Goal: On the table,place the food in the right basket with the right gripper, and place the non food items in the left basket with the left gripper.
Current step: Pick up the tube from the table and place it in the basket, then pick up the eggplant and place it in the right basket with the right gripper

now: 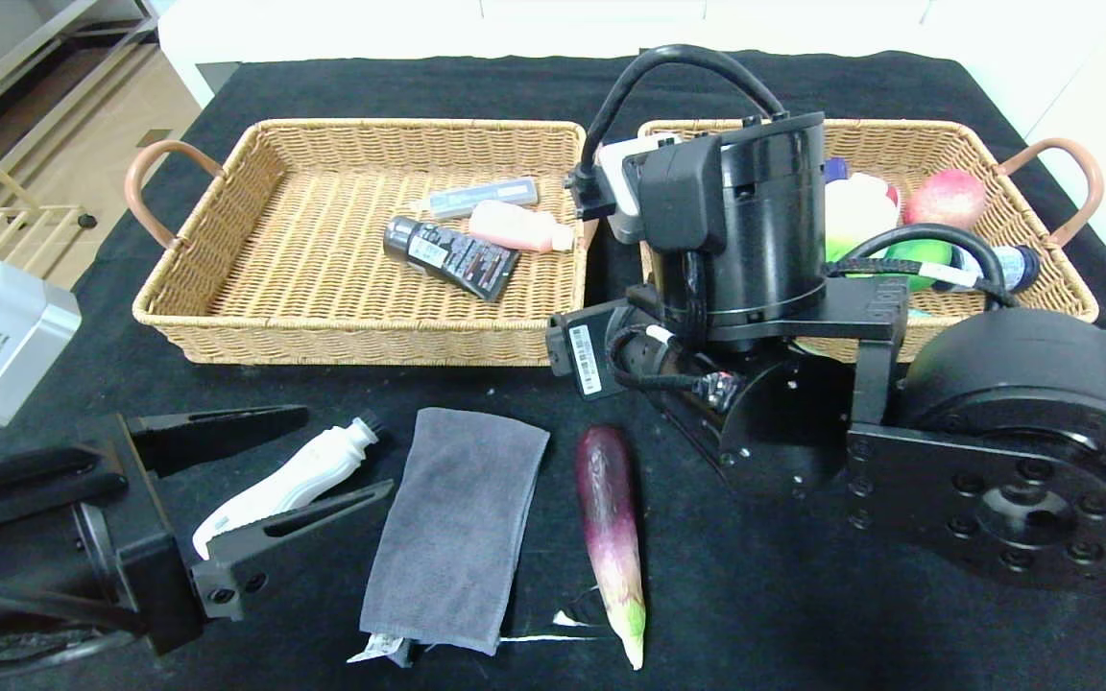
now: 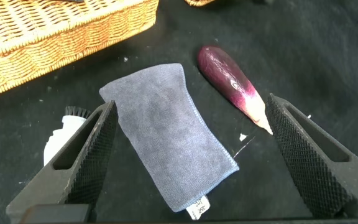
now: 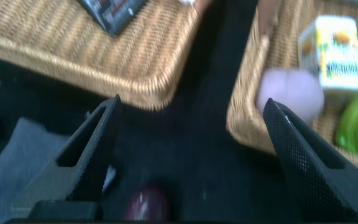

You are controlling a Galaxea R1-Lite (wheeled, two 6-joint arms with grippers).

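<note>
On the black table, front: three items are still waiting to be sorted.
Eggplant [image 1: 611, 537]: lying between the two arms, just beside the grey towel [image 1: 457, 537]; food, bound for the right basket [image 1: 1043, 288].
Towel and white brush [image 1: 284, 485]: lying near the left arm; non-food, both bound for the left basket [image 1: 227, 288].
Left gripper [image 1: 313, 456]: hovering low with fingers spread wide, pointing towards the towel, gripping nothing.
Right gripper [image 3: 191, 155]: hanging over the gap between the baskets, jaws wide apart and carrying nothing, the eggplant's tip showing below it.
Left basket: holding a dark bottle [image 1: 452, 254], a pink bottle [image 1: 519, 228] and a clear case [image 1: 481, 197].
Right basket: holding a peach [image 1: 945, 197], a juice carton [image 3: 337, 53] and green produce.
Progress: seemingly past halfway; one food and two non-food items are remaining.
</note>
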